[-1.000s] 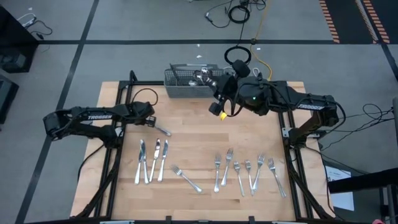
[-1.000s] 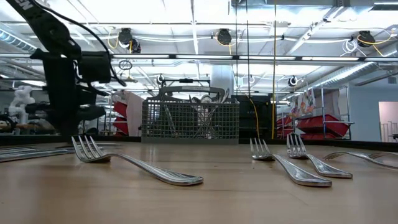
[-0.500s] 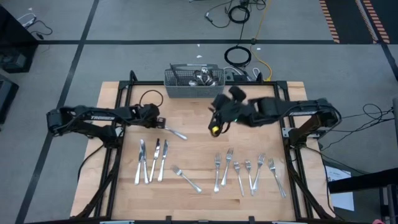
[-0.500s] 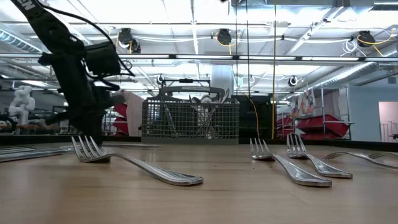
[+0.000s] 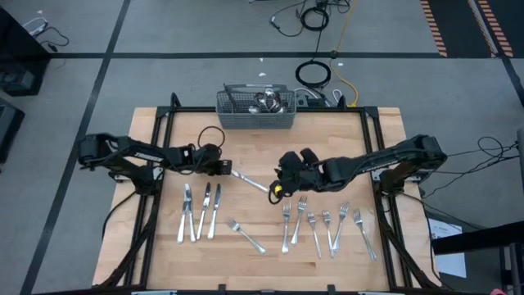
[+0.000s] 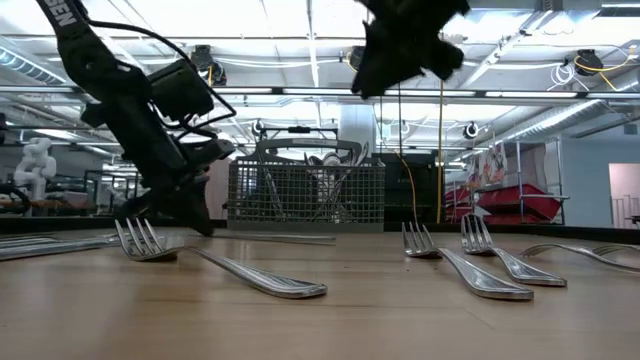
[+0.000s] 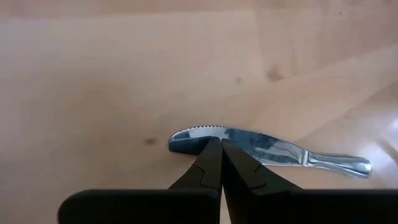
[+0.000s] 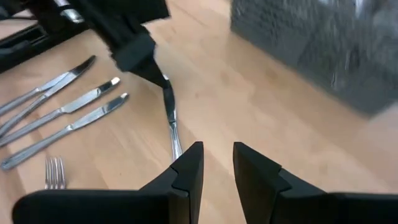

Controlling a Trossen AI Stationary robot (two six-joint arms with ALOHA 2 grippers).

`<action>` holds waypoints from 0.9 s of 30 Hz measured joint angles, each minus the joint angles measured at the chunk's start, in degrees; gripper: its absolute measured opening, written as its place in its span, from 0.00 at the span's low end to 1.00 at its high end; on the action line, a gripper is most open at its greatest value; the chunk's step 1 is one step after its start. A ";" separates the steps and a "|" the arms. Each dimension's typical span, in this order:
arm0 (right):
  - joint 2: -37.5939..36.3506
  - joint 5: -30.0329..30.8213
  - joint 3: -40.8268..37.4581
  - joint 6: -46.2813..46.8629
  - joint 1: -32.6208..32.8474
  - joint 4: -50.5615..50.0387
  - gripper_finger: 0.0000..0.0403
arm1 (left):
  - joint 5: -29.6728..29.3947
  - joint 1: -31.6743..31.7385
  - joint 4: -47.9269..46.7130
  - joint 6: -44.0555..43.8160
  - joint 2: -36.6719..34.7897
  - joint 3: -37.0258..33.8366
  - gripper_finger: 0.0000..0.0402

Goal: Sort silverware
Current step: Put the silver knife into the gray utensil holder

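Both arms have swung inward: left gripper [image 5: 228, 170] pinches a serrated, shiny knife [image 7: 267, 148] by its blade; right gripper [image 8: 217, 163] hovers parted above its handle.

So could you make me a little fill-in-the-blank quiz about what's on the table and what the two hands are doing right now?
1. The left hand is shut on the blade of a ____.
2. Four knives lie side by side on the robot's ____ side of the table.
3. The right hand, fingers open, hovers over that held knife's ____ end.
4. The wire-mesh basket stands at the table's ____ edge in the high view.

Missing words: knife; left; handle; top
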 joint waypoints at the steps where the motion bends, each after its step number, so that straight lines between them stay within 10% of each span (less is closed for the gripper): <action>1: 0.00 -0.23 -1.43 2.69 0.16 0.90 0.19 | 0.22 -0.36 0.48 -0.66 0.45 0.35 0.02; 27: 5.08 -16.82 -11.02 16.14 1.81 13.45 0.00 | 5.54 1.20 1.49 6.36 9.95 15.42 0.02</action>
